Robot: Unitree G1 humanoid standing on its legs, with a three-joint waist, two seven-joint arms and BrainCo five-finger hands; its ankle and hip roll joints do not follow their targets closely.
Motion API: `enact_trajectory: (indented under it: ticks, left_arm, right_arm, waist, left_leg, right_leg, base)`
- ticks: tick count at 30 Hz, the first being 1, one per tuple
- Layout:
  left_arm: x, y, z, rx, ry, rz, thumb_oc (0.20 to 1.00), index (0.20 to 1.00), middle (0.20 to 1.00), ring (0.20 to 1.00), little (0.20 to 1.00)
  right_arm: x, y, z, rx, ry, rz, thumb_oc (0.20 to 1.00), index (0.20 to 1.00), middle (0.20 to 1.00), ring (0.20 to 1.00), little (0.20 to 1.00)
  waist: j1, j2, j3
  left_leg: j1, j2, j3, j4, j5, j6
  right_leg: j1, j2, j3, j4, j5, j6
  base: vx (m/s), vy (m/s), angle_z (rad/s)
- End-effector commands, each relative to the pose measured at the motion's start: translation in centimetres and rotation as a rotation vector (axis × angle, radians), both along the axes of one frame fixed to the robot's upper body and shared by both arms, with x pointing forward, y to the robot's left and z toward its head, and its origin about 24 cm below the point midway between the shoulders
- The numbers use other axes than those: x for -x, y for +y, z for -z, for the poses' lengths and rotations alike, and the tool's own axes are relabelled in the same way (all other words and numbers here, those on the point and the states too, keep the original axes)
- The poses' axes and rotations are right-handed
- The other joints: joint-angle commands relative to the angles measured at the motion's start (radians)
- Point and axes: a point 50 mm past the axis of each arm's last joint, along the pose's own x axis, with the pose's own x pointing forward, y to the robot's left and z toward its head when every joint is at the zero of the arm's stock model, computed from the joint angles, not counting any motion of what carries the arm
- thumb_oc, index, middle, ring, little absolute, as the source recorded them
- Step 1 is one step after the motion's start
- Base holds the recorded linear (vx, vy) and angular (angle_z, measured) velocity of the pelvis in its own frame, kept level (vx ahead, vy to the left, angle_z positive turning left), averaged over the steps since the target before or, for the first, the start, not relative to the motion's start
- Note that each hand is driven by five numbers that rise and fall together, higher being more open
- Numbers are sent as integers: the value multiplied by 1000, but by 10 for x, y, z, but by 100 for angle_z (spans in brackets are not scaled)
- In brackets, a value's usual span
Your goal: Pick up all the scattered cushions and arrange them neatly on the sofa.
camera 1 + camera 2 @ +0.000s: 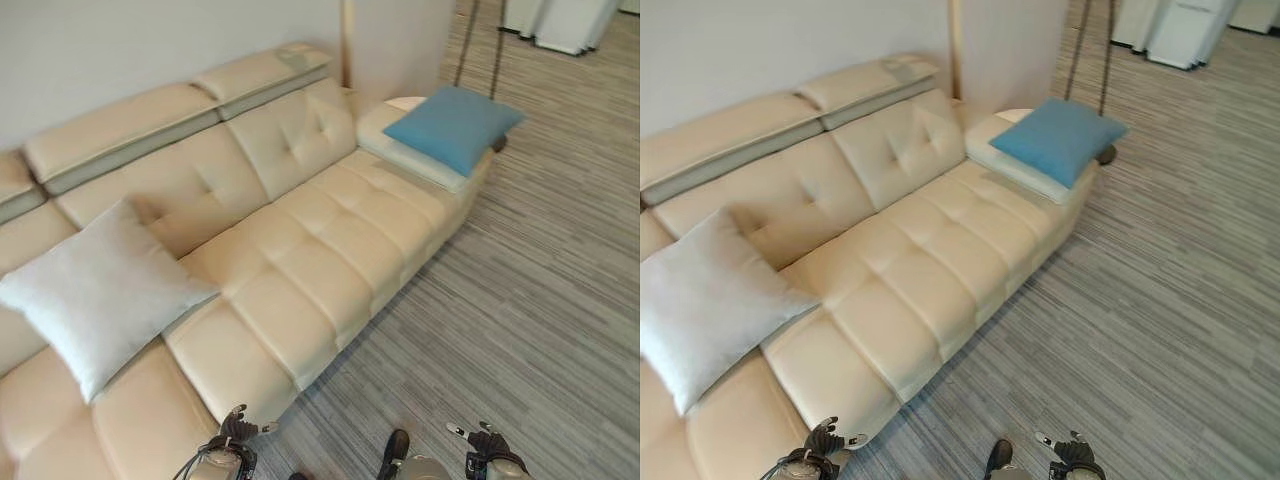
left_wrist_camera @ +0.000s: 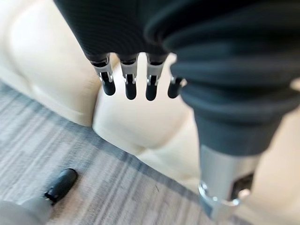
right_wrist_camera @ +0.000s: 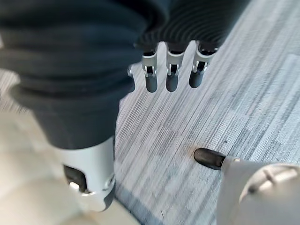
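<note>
The fingers [image 2: 130,89] of the left hand [image 1: 237,427] are hanging straight and relaxed with nothing in them, low at the near edge just in front of the cream tufted leather sofa [image 1: 300,260]; the fingers [image 3: 171,80] of the right hand [image 1: 482,440] are likewise hanging loose and empty over the grey striped carpet [image 1: 520,290], to the right of the sofa's front edge. A square pale grey fabric cushion [image 1: 98,290] is leaning against the backrest on the left part of the seat, and a square blue fabric cushion [image 1: 455,125] is lying flat on the far right armrest, overhanging its edge a little. No cushion is lying on the visible carpet, so what is probably left is setting the blue one tidily on the seat. Both cushions look plump, light and soft, unlikely to slip or be damaged; they will sag and fold if pinched by a corner, so taking hold along an edge, or pressing both hands against opposite sides, seems the steadier way.
</note>
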Motion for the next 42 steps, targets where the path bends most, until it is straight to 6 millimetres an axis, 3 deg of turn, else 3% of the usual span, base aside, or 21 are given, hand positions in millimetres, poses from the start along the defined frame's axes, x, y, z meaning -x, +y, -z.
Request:
enact_trajectory:
  ticks: [1, 2, 4, 5, 8, 9, 10, 11, 13, 14, 15, 16, 19, 22, 26, 28, 29, 31, 35, 38, 42]
  left_arm:
    - [-24, -9, -8, 47, -75, -11, 1000, 1000, 1000, 1000, 1000]
    - [-24, -9, -8, 48, -75, -11, 1000, 1000, 1000, 1000, 1000]
    - [-23, -11, -7, 100, -79, -70, 1000, 1000, 1000, 1000, 1000]
    - [-22, -13, -6, 129, -85, -118, 1000, 1000, 1000, 1000, 1000]
    - [-22, -14, -6, 141, -91, -139, 1000, 1000, 1000, 1000, 1000]
    - [-21, -13, -7, 147, -99, -155, 1000, 1000, 1000, 1000, 1000]
    - [-16, -13, -6, 158, -94, -178, 1000, 1000, 1000, 1000, 1000]
    - [-16, -13, -6, 157, -93, -179, 1000, 1000, 1000, 1000, 1000]
    - [-12, -9, -5, 155, -93, -199, 1000, 1000, 1000, 1000, 1000]
    - [-12, -9, -5, 155, -93, -199, 1000, 1000, 1000, 1000, 1000]
    - [-8, -7, -4, 152, -84, -215, 1000, 1000, 1000, 1000, 1000]
    - [-2, -7, -1, 148, -62, -224, 1000, 1000, 1000, 1000, 1000]
    - [2, -4, 2, 115, -35, -215, 1000, 1000, 1000, 1000, 1000]
    - [2, 5, 1, 20, -17, -145, 1000, 1000, 1000, 1000, 1000]
    - [6, 8, 2, -27, -10, -93, 1000, 1000, 1000, 1000, 1000]
    - [-2, 11, -3, -72, -30, -20, 1000, 1000, 1000, 1000, 1000]
    - [-2, 11, -3, -73, -30, -20, 1000, 1000, 1000, 1000, 1000]
    - [-13, 13, -11, -70, -85, -5, 1000, 1000, 1000, 1000, 1000]
    - [-23, 16, -18, -96, -113, 39, 1000, 1000, 1000, 1000, 1000]
    - [-30, 18, -22, -101, -138, 31, 1000, 1000, 1000, 1000, 1000]
    - [-27, 17, -18, -95, -110, 20, 1000, 1000, 1000, 1000, 1000]
  right_arm:
    - [-14, -3, -5, -2, -48, 13, 1000, 1000, 1000, 1000, 1000]
    - [-14, -3, -5, -2, -48, 13, 1000, 1000, 1000, 1000, 1000]
    - [-10, -6, -4, 2, -33, 12, 1000, 1000, 1000, 1000, 1000]
    - [-11, -7, -5, 6, -32, 3, 1000, 1000, 1000, 1000, 1000]
    - [-12, -10, -6, 19, -31, -18, 1000, 1000, 1000, 1000, 1000]
    - [-12, -10, -6, 23, -24, -31, 1000, 1000, 1000, 1000, 1000]
    - [-11, -11, -6, 24, -18, -40, 1000, 1000, 1000, 1000, 1000]
    - [-11, -11, -6, 24, -18, -40, 1000, 1000, 1000, 1000, 1000]
    - [-12, -11, -7, 27, -27, -41, 1000, 1000, 1000, 1000, 1000]
    - [-12, -11, -7, 27, -26, -41, 1000, 1000, 1000, 1000, 1000]
    - [-15, -11, -8, 34, -30, -56, 1000, 1000, 1000, 1000, 1000]
    - [-16, -13, -9, 47, -27, -69, 1000, 1000, 1000, 1000, 1000]
    - [-19, -13, -11, 62, -31, -84, 1000, 1000, 1000, 1000, 1000]
    - [-28, -12, -13, 72, -43, -110, 1000, 1000, 1000, 1000, 1000]
    - [-34, -4, -14, 58, -63, -148, 1000, 1000, 1000, 1000, 1000]
    - [-36, 2, -13, 32, -75, -150, 1000, 1000, 1000, 1000, 1000]
    - [-36, 2, -13, 31, -75, -149, 1000, 1000, 1000, 1000, 1000]
    - [-40, 6, -14, 22, -91, -168, 1000, 1000, 1000, 1000, 1000]
    - [-41, 5, -15, 22, -88, -164, 1000, 1000, 1000, 1000, 1000]
    - [-39, 4, -14, 16, -87, -144, 1000, 1000, 1000, 1000, 1000]
    - [-29, 2, -9, 6, -54, -106, 1000, 1000, 1000, 1000, 1000]
  waist:
    - [6, -20, 18]
    - [7, -20, 18]
    - [12, -23, 21]
    - [27, -22, 38]
    - [35, -28, 49]
    - [46, -29, 55]
    - [57, -33, 57]
    - [57, -33, 56]
    - [75, -48, 56]
    - [75, -49, 56]
    - [87, -53, 52]
    - [96, -37, 48]
    - [97, -25, 50]
    - [112, -18, 50]
    - [129, -29, 14]
    - [130, -49, -1]
    - [133, -50, -2]
    - [138, -49, 14]
    - [124, -17, 46]
    - [121, 4, 64]
    - [114, -7, 72]
  left_leg:
    - [60, -51, -18, 158, -131, -12]
    - [57, -47, -17, 167, -134, -16]
    - [19, 31, -6, 355, -72, -63]
    - [-16, 55, -70, 484, -9, -74]
    - [-63, 51, -138, 560, 6, -71]
    - [-89, 20, -212, 577, -5, -54]
    - [-143, -32, -289, 558, -43, -25]
    - [-144, -32, -288, 558, -43, -24]
    - [-206, -94, -399, 422, -98, 17]
    - [-204, -96, -399, 418, -97, 18]
    - [-231, -146, -486, 270, -73, 26]
    - [-263, -168, -589, 87, 44, 1]
    - [-306, -178, -623, -6, 92, -26]
    - [-349, -187, -621, -6, 116, -41]
    - [-320, -205, -631, 13, 113, 4]
    - [-296, -217, -598, 58, 51, 51]
    - [-296, -217, -595, 59, 50, 51]
    - [-255, -220, -561, 42, 22, 79]
    - [-154, -198, -511, 6, -7, 95]
    - [-99, -167, -463, -6, -35, 80]
    - [-39, -165, -425, -6, -77, 61]
  right_leg:
    - [28, -10, 56, -37, -37, 46]
    - [29, -7, 57, -37, -38, 44]
    - [71, 23, 70, -47, -79, 5]
    - [102, 50, 106, -52, -112, -30]
    - [124, 64, 138, -61, -130, -53]
    - [127, 71, 172, -56, -141, -62]
    - [135, 75, 219, -63, -145, -63]
    - [135, 74, 219, -63, -145, -63]
    - [140, 65, 282, -67, -143, -51]
    - [141, 64, 282, -67, -143, -51]
    - [143, 62, 302, -84, -134, -51]
    - [155, 81, 321, -102, -137, -52]
    - [167, 93, 333, -102, -147, -54]
    - [194, 111, 386, -102, -164, -50]
    - [240, 79, 437, -90, -209, -27]
    - [192, 41, 447, 78, -197, 6]
    - [187, 40, 451, 84, -201, 7]
    - [105, 8, 429, 288, -126, 33]
    - [-24, -45, 355, 455, -82, 28]
    - [-58, -47, 272, 301, -122, 14]
    - [-90, 9, 292, -28, -3, 57]
  base:
    - [260, -305, -6]
    - [272, -340, -14]
    - [296, -418, -39]
    - [295, -407, -66]
    - [198, -217, -68]
    - [276, -174, -52]
    - [203, -98, -56]
    - [188, -69, -59]
    - [233, -52, -104]
    - [307, -43, -82]
    - [333, -18, -55]
    - [331, -20, -59]
    - [258, 6, -40]
    - [379, 77, -36]
    - [510, 166, -92]
    - [528, 194, -30]
    - [381, 155, -31]
    - [231, 125, -50]
    - [254, 140, -42]
    - [267, 18, -30]
    - [264, -87, -53]
